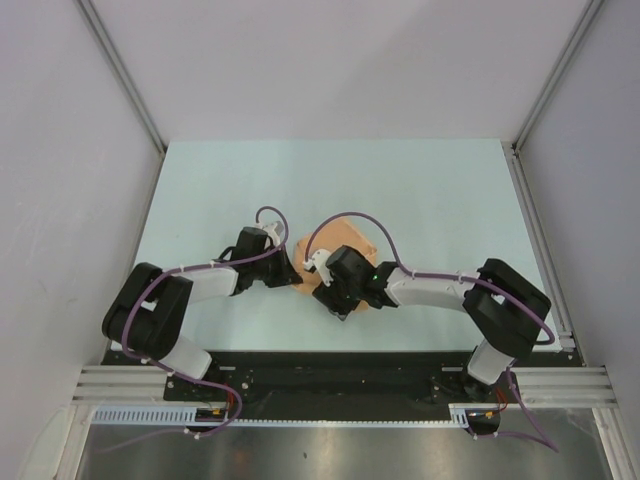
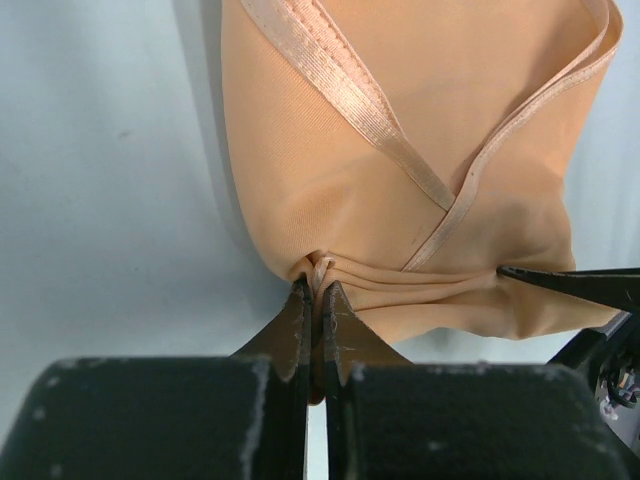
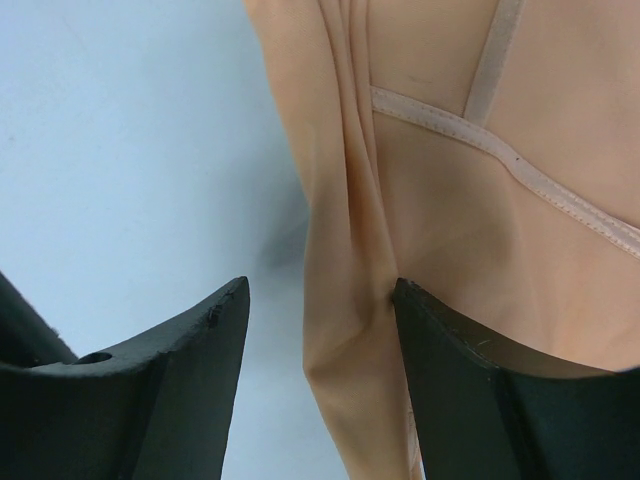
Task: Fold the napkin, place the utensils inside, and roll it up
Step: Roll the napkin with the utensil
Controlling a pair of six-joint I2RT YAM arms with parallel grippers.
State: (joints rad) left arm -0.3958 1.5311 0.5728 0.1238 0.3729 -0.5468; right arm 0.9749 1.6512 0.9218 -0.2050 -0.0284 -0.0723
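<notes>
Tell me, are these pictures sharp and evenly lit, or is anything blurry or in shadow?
Top view: soft, even light, no glare, everything small but sharp. Left wrist view: the napkin is crisp down to its hem stitching, with a faint shadow on the table along its left edge; the left gripper is dark but sharp. Right wrist view: the cloth looks slightly soft, and the right gripper is dark, showing little detail.

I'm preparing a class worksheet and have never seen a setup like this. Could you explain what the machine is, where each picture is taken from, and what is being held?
Two robot arms are bolted to the near edge of a pale table. The overhead picture looks down on both. The other two come from cameras on each wrist. A folded peach-orange napkin lies between the arms. The left gripper is pinched shut on a gathered bit of the cloth. The right gripper is open, straddling a fold. No fork is visible.
</notes>
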